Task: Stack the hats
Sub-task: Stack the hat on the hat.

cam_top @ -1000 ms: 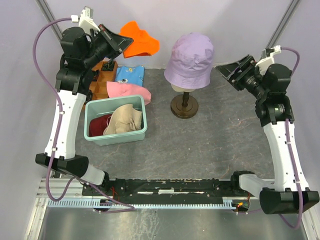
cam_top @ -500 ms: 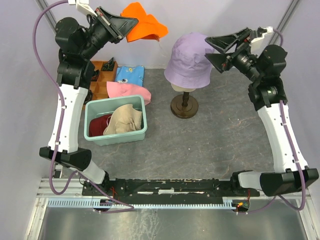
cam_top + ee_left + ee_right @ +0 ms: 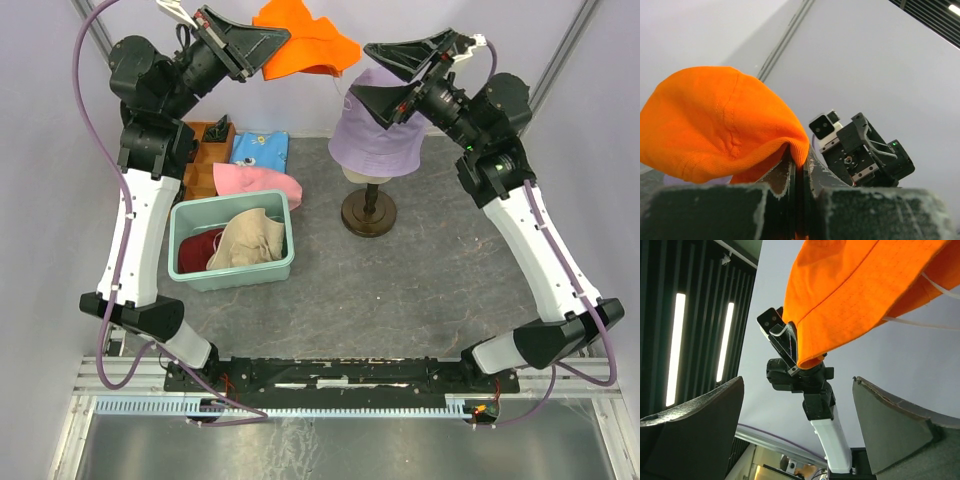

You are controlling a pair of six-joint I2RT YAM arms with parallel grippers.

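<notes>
Top external view shows my left jaws clamped on the brim of the orange hat [image 3: 305,50], held high in the air, near the lavender hat [image 3: 385,140] that sits on a stand [image 3: 368,212]. My right jaws stand wide apart just beside the orange hat and grip nothing. The cream-beige hat [image 3: 250,240] and the dark red hat [image 3: 198,250] lie in the pale green bin [image 3: 236,272] on the worktop [image 3: 420,290], with the pink hat [image 3: 255,182] just behind it.

Grey table [image 3: 400,300] has a teal bin [image 3: 235,275] on it. A pink hat [image 3: 258,184] and blue cloth [image 3: 258,148] lie just behind the bin, with a dark stand [image 3: 368,214] to its right.
</notes>
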